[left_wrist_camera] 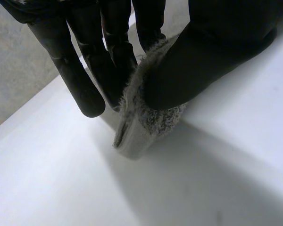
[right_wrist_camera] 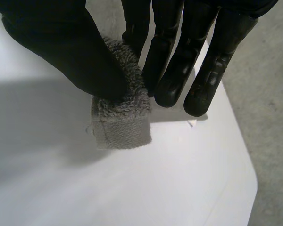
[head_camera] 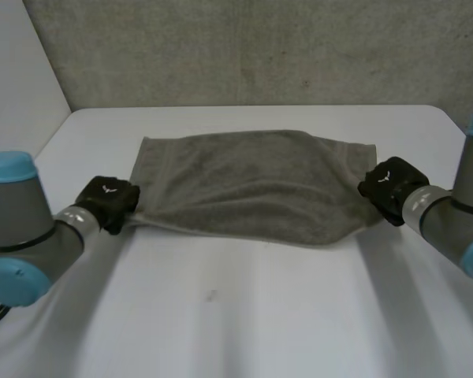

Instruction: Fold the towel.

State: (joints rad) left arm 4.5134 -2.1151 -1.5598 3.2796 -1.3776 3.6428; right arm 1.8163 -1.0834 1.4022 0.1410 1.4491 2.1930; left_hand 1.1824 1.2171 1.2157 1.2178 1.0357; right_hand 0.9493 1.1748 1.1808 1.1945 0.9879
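Plainly, the towel (head_camera: 252,185) is the biggest thing at hand: a grey-green terry cloth spread crosswise in the middle of the surface (head_camera: 244,315). Its far edge lies flat and its near edge is lifted a little, strung between the two hands and sagging in the middle. That hold suits a fold, I judge: with both near corners taken at once, the near half can be carried toward the far edge as one sheet without bunching. The left arm (head_camera: 20,228) and the right arm (head_camera: 457,216) come in low from either side, well apart, so the cloth is drawn fairly taut between them. The left hand (head_camera: 106,203) is at the towel's near left corner (left_wrist_camera: 141,127). Its wrist view shows the thumb pressing that corner against the straight fingers (left_wrist_camera: 80,80), a pinch with the hemmed tip poking out just above the surface. The right hand (head_camera: 390,189) does the same at the near right corner (right_wrist_camera: 122,122), thumb on one face and fingers on the other, the hem band hanging free below the pinch. The fold itself is not yet made, by my reading.

Behind stands a rough grey wall (head_camera: 260,47), with a plain pale panel (head_camera: 16,71) at the robot's left. The surface is white and smooth, and a small dark speck (head_camera: 210,297) lies on it nearer the robot, apart from the towel.
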